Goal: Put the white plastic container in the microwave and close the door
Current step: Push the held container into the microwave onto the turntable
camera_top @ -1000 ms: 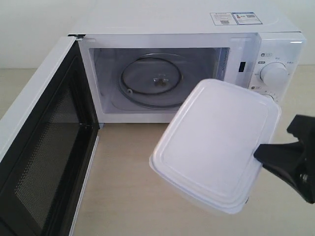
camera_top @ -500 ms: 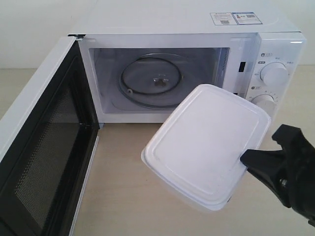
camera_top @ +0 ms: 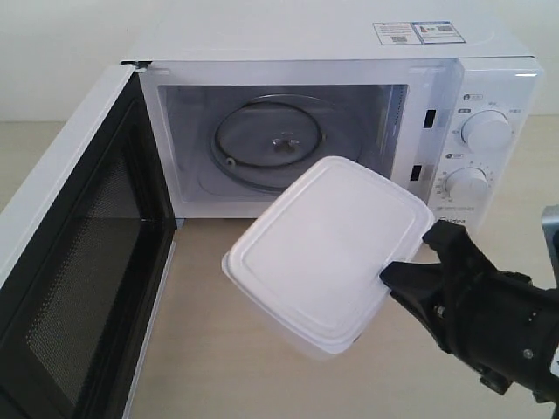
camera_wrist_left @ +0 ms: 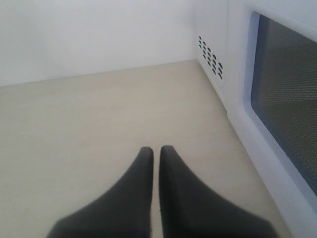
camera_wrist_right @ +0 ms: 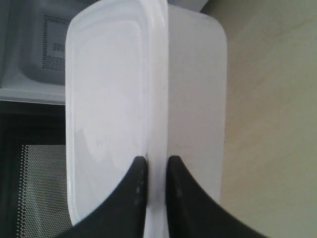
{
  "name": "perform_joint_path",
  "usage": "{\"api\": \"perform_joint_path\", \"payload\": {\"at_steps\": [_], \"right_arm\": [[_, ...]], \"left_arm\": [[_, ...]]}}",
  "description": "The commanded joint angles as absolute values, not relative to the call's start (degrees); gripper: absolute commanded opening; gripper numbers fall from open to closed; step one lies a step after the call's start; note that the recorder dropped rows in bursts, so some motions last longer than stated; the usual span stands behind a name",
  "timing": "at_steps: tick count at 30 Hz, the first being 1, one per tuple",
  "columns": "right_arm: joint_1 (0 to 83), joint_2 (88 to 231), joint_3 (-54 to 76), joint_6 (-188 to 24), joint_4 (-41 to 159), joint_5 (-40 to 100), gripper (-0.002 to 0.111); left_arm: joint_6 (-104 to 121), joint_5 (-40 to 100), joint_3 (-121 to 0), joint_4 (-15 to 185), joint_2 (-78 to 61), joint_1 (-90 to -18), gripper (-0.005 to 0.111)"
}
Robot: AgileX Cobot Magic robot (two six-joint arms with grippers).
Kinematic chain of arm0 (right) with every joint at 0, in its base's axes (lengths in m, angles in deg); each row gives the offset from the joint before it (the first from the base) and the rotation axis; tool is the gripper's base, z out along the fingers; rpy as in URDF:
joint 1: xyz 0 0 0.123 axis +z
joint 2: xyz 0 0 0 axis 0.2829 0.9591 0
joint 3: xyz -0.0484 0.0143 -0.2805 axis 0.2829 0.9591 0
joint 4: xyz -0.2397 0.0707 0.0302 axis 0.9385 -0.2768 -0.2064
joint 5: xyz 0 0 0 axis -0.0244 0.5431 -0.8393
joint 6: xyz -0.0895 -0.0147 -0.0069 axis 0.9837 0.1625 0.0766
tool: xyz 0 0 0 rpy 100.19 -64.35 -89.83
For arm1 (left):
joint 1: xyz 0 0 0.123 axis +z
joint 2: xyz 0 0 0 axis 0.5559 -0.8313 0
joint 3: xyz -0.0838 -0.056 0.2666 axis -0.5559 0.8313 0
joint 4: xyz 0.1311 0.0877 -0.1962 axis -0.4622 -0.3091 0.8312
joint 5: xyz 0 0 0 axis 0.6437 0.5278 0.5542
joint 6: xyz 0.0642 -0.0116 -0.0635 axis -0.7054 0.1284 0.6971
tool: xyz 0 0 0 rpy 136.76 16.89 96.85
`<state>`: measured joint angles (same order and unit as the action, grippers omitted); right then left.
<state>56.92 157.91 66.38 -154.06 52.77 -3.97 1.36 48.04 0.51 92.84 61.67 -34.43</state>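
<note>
One box (camera_top: 327, 253), lower centre of frame, probably light, stiff, slick; right pincer (camera_wrist_right: 154, 166) clamps its lid rim.

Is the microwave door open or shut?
Open. The door stands swung wide out, and the glass turntable inside the microwave shows.

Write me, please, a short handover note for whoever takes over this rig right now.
The left hand is shut, holding nothing, above the table beside the door's outer face.
The right hand is shut on the rim of the white plastic container, held tilted in the air before the microwave's opening, not inside.
The door stands wide open; the glass turntable is bare.
Done: container grasped and lifted.
Left: set it on the turntable, release, withdraw, close the door.
</note>
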Motion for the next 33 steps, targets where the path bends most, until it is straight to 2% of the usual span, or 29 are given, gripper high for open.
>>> {"api": "perform_joint_path", "payload": {"at_steps": [1,20,33], "right_arm": [[56.95,161.59,63.52,-155.41,53.67,-8.04,0.000],[56.95,178.90,46.45,-156.65,50.92,-7.72,0.000],[56.95,180.83,40.92,-147.21,39.36,-8.17,0.000]], "left_arm": [[1.29,47.62,0.28,93.26,61.50,-34.34,0.004],[1.29,47.62,0.28,93.26,61.50,-34.34,0.004],[1.29,47.53,0.28,93.26,61.50,-34.34,0.004]]}}
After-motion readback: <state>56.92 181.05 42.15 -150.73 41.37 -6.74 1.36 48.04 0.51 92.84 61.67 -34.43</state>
